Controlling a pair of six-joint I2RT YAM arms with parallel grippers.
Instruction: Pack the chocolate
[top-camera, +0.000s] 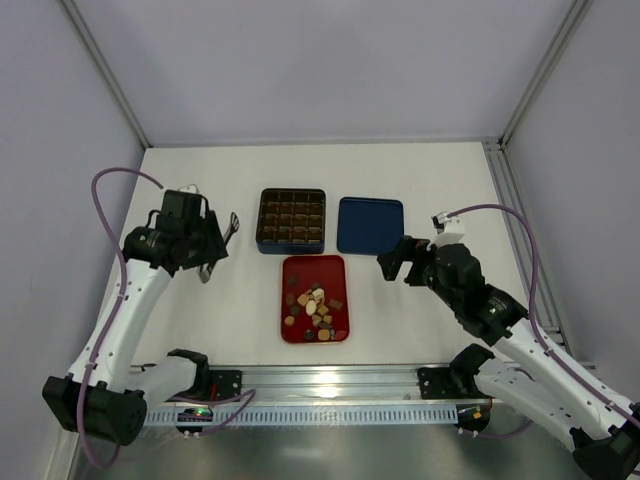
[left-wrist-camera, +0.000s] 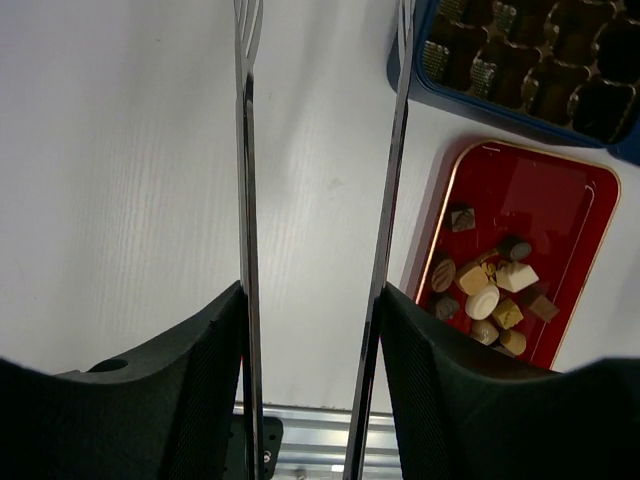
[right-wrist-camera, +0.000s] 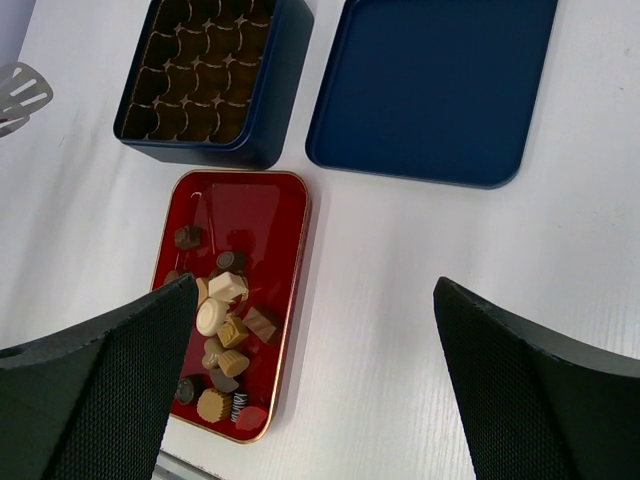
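The white table (top-camera: 430, 190) is the biggest thing here, and everything sits on it. At the far side is a dark box (top-camera: 292, 220) with lots of little square holes. Just beside it, on the right, lies a flat blue lid (top-camera: 370, 224). A red tray (top-camera: 312, 268) lies in front of the box, with its long side running from far to near. The left gripper (left-wrist-camera: 312, 295) is off to the left of the box and it squeezes a pair of thin metal tongs (left-wrist-camera: 246, 200); the two long blades press against the insides of its fingers. The right gripper (right-wrist-camera: 315, 288) has its jaws spread wide with nothing in them, and it hangs just right of the tray. The chocolate (top-camera: 315, 305) is a small heap in the near half of the red tray, and the heap is stretched the same way as the tray, from far to near. It lies between the two grippers, only a little closer to the right one than to the left one, and touches neither. The pieces are dark brown, tan and cream. Some are round and some are square, and one dark piece sits a little apart at the far end of the heap.
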